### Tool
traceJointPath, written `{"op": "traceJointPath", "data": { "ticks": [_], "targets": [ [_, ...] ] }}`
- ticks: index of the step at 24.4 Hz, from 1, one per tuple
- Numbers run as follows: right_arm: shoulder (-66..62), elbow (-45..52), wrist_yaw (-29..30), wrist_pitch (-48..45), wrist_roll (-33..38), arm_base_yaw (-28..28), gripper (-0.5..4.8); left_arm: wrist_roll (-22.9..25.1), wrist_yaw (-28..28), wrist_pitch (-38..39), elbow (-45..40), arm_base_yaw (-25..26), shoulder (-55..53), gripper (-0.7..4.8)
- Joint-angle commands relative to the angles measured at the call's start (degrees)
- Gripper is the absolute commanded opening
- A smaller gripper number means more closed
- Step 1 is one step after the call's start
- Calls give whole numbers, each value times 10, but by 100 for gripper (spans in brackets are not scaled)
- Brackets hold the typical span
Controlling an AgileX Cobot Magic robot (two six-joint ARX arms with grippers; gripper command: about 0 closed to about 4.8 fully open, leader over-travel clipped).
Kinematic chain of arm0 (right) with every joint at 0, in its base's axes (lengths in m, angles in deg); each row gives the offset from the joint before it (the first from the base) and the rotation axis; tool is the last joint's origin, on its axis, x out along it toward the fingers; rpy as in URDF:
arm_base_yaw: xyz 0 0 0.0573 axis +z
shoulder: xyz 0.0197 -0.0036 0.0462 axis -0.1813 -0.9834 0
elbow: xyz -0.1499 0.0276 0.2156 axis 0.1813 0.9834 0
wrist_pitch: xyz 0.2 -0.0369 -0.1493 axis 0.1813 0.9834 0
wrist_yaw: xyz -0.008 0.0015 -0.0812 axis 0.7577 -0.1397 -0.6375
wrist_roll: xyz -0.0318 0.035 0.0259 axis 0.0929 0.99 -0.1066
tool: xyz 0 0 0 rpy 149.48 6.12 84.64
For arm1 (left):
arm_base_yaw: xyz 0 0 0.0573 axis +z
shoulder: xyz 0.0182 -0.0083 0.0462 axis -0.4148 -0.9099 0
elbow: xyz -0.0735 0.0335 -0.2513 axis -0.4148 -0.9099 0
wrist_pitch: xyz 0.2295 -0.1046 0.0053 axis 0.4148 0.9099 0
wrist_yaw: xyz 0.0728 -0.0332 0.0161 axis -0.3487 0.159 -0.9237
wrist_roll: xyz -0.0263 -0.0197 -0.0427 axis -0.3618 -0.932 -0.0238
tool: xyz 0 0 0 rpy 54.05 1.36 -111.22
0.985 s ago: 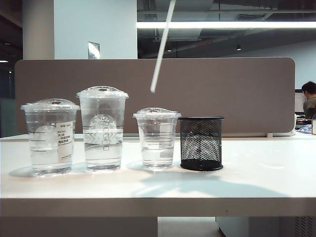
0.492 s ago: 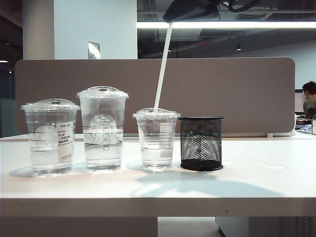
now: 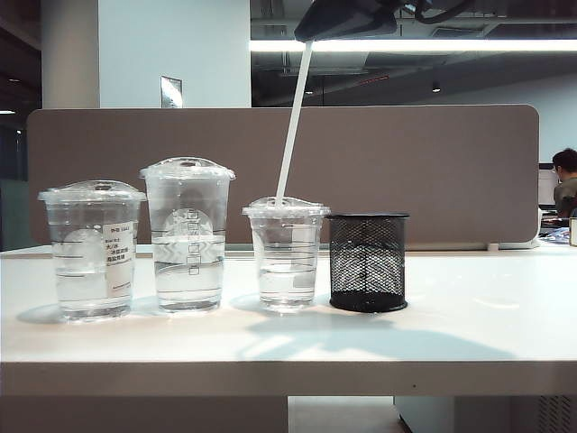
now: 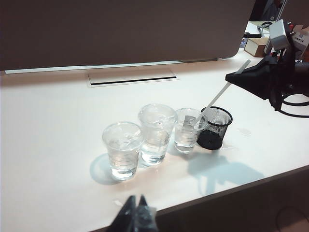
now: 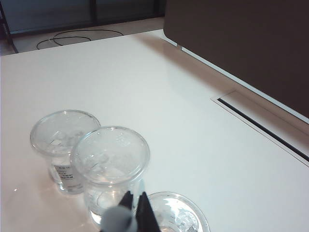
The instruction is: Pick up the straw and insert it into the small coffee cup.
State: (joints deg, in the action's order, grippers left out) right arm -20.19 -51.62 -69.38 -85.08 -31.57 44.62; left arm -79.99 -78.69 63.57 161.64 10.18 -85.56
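Now the white worktop (image 3: 469,334) carries three lidded clear cups and a black mesh holder (image 3: 367,262) in a row. Above them, the right end effector (image 3: 311,29) has come down into the top of the exterior view, where a second ago only the straw showed, hanging well clear of the cups. It is clamped on the upper end of the straw (image 3: 293,122), which slants down and left. The straw's lower tip has dropped to the domed lid of the small coffee cup (image 3: 287,254) and seems to touch it near the centre; whether it has entered the lid's hole cannot be told. Probably insertion is just starting, and the tilt may need correcting. The left end effector (image 4: 135,212) is closed on nothing, parked at the near edge, far from the cups.
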Motion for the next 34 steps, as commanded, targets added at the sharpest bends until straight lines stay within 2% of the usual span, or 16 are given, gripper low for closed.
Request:
{"op": "traceJointPath", "data": {
  "ticks": [1, 4, 6, 7, 9, 10, 12, 13, 14, 15, 16, 17, 20, 27, 31, 34],
  "targets": [
    [-10, -3, 3, -10, 2, 1, 12, 0, 0, -3, 1, 2, -1, -4],
    [-41, -3, 4, -20, 2, 1, 31, 0, 0, -3, 1, 2, -1, -4],
    [-70, -3, 15, -40, 2, 1, 223, 0, 0, -4, 1, 2, -1, -4],
    [-87, -3, 12, -58, 2, 1, 361, 0, 0, -4, 1, 2, -1, -4],
    [-92, -3, 8, -83, 2, 1, 457, 0, 0, -3, 1, 2, -1, -4],
    [-87, -3, 8, -97, 2, 1, 457, -3, 0, -4, 1, 2, -1, -4],
    [-51, -3, 8, -119, 2, 1, 431, -11, 5, -4, 1, 2, -1, -4],
    [-33, -3, 8, -120, 2, 1, 371, -17, 7, -4, 1, 2, -1, -4],
    [-12, -3, 8, -116, 2, 1, 270, -17, 6, -4, 1, 2, -1, -4],
    [16, -3, 8, -106, 2, 1, 92, -17, 5, -4, 1, 2, -1, -4],
    [41, -3, 7, -97, 1, 1, -30, -17, 4, -4, 1, 2, -1, -4],
    [64, -2, 1, -92, 1, 1, 9, -14, 4, -7, 1, 2, -1, -4],
    [166, 2, -50, -56, 1, 0, -9, -15, 4, -54, -31, 2, -2, -4],
    [339, 89, -69, -53, 2, 1, -9, -15, 47, -258, -208, 5, -1, -4],
    [473, 210, -72, -35, 2, 1, -9, -17, 66, -584, -462, 3, -5, -4],
    [519, 250, -72, -34, 3, 1, -9, -22, 64, -688, -553, 3, -11, -4]
  ]
}}
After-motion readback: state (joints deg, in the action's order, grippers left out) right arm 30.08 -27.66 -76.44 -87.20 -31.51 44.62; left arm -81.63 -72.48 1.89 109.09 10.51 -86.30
